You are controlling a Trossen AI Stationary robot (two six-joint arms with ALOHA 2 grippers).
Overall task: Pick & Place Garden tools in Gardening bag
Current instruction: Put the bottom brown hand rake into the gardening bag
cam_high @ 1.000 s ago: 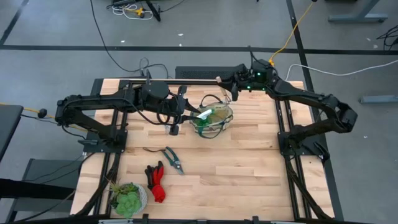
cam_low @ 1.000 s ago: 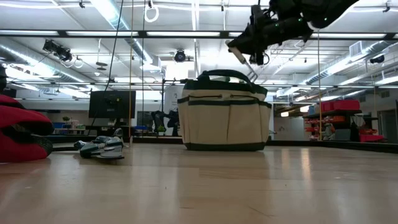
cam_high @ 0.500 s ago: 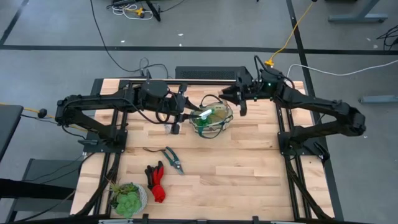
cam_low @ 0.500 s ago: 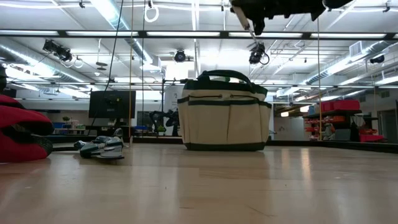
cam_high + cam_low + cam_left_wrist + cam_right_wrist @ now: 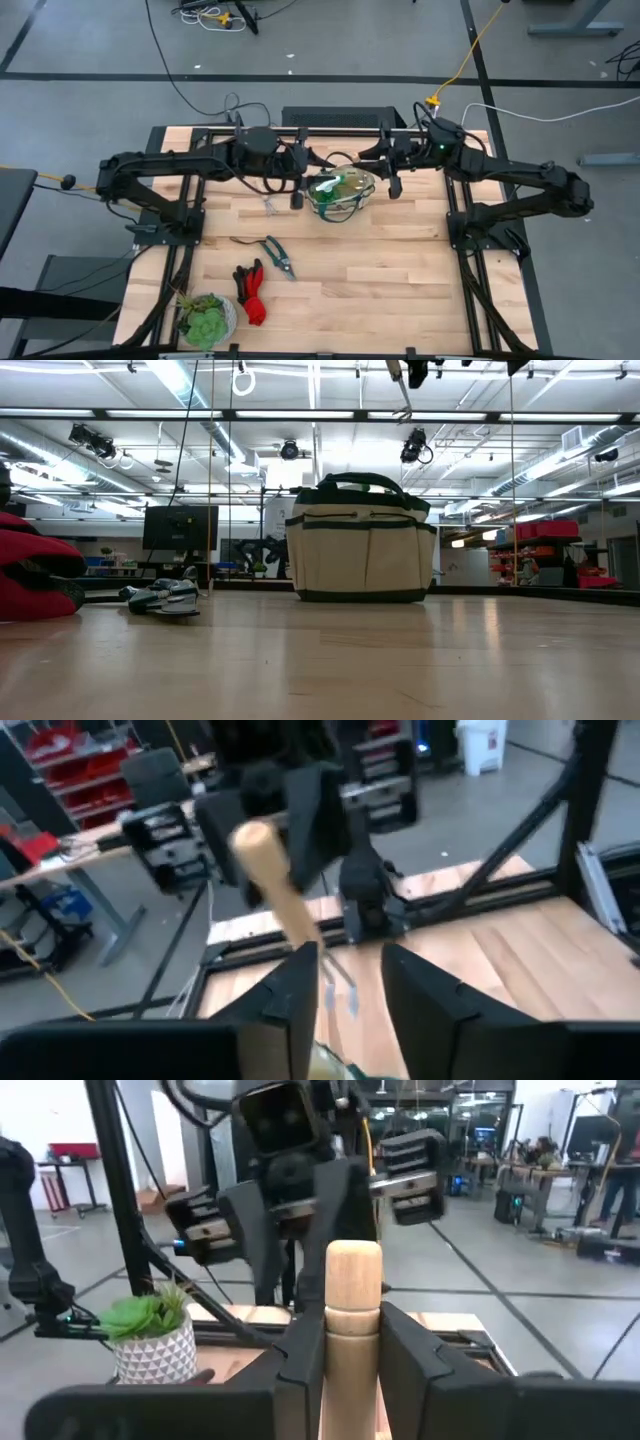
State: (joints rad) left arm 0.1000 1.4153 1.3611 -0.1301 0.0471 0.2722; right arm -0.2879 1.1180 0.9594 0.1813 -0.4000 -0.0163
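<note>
Nearest on the table, the gloves and shears are left unpacked beside a potted plant. Farther back, the bag is stood mouth-up between both arms, likely so tools can be dropped in. A fork is clamped by its handle in the right gripper, just beside the bag. The same fork is seen at the left gripper. It is not gripped there. The bag's contents are hard to make out.

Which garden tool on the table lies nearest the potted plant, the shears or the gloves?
The red-and-black gloves, right beside the plant; the shears lie farther off.
</note>
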